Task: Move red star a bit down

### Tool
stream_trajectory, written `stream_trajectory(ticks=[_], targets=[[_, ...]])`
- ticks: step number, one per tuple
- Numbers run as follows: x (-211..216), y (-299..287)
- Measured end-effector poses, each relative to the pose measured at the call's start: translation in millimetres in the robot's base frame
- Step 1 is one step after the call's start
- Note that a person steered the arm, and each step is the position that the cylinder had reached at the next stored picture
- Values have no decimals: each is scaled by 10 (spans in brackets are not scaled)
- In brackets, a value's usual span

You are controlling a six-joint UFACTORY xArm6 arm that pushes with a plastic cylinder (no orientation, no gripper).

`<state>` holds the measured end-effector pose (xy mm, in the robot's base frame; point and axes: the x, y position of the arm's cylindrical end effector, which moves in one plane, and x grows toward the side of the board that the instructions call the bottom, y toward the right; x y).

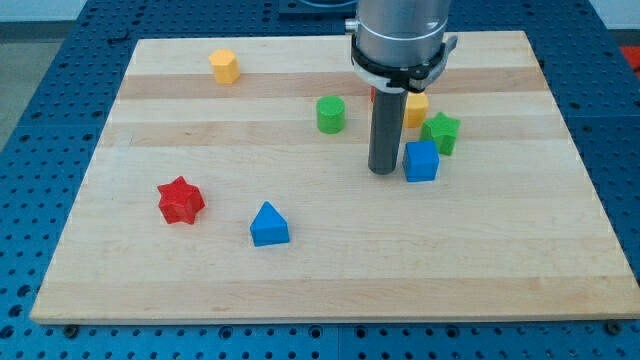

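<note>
The red star (180, 200) lies on the wooden board (330, 270) at the view's left, below the middle. My tip (384, 171) rests on the board right of centre, far to the right of the red star. It stands just left of the blue cube (421, 161); I cannot tell whether they touch. The rod hides most of a small red block (374, 94) behind it.
A blue triangle (269, 225) lies right of the red star and a little lower. A green cylinder (331, 115) is left of the rod. A yellow block (416, 109) and a green star (441, 132) sit right of it. A yellow hexagonal block (224, 66) is at the top left.
</note>
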<state>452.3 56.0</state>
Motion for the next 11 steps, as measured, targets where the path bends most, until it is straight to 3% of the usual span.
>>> stream_trajectory(ticks=[2, 5, 8, 11], targets=[[-19, -195], [20, -1555], [23, -1645], [562, -2098]])
